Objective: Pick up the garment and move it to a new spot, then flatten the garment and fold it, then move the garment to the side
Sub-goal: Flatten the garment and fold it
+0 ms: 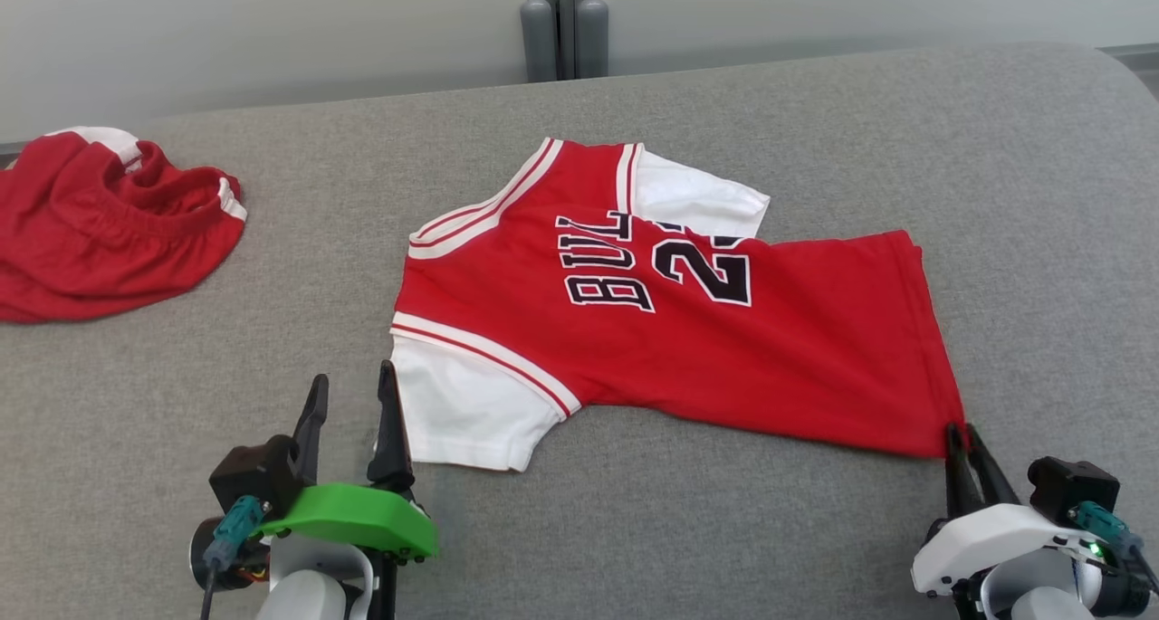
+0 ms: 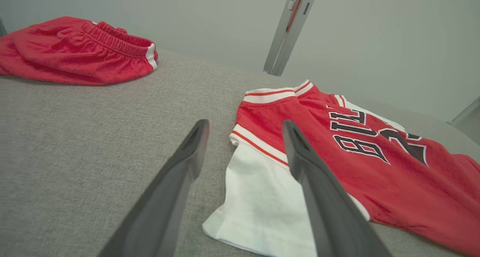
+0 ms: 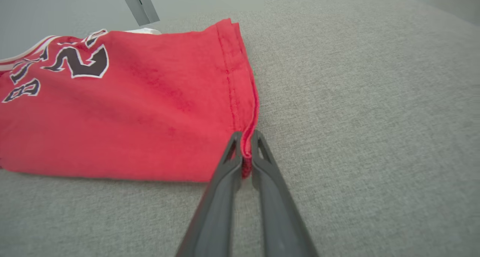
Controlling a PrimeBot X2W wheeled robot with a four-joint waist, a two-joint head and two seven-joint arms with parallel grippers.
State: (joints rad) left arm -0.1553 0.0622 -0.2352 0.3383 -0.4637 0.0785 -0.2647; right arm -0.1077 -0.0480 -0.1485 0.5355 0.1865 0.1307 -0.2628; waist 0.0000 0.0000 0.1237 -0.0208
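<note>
Jersey (image 1: 670,330), red, white sleeves: lay spread at the middle of the grey cushion (image 1: 815,131). Right gripper (image 1: 961,432): clamped on its near hem corner. Left gripper (image 1: 353,374): fingers spread, holding nothing, just beside the near sleeve. Red shorts (image 1: 100,231): bunched, far left.

surface: grey fabric tabletop (image 1: 815,529) | centre: red-and-white jersey (image 1: 724,348) spread mostly flat | far left: crumpled red shorts (image 1: 90,240)

Grey fabric surface (image 1: 815,131) under even light; pale wall (image 1: 272,32) behind, grey post (image 1: 563,23) upright
</note>
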